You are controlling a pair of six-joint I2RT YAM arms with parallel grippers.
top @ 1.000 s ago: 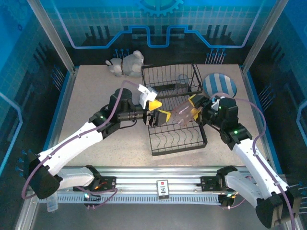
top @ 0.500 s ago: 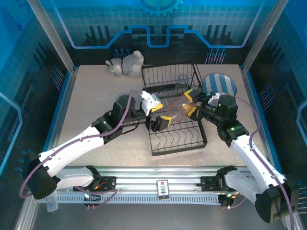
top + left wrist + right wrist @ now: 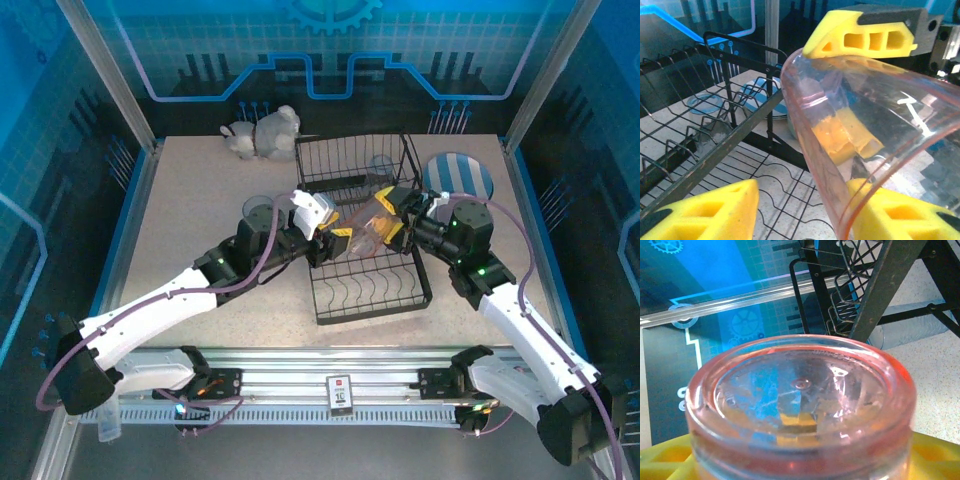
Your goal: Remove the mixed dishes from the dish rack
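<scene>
Desk [image 3: 190, 200]: speckled beige top, boxed in by blue printed walls [image 3: 340, 60] and metal posts.

Rack [image 3: 372, 290]: black wire, mid-desk, set slightly askew.

Pink tumbler [image 3: 362, 232]: carried on its side high above the rack floor, mouth toward the left arm, base toward the right.

Right pincer [image 3: 386, 217]: pinching the pink tumbler across its body near the base, probably so the mouth stays free.

Left pincer [image 3: 800, 212]: spread astride the rim wall. One pad looks to be inside the mouth, the other outside with a gap showing, so no grip yet. Judged an arm-to-arm handover.

Grey tumbler [image 3: 258, 210]: upright on the desk left of the rack, beside the left arm; likely marks the drop spot.

Racked tumbler [image 3: 380, 165]: translucent, beneath the upper tier, not yet unloaded.

Plate [image 3: 458, 180]: striped, flat on the desk just right of the rack.

Figurine [image 3: 262, 132]: white, at the far edge; no dish.
</scene>
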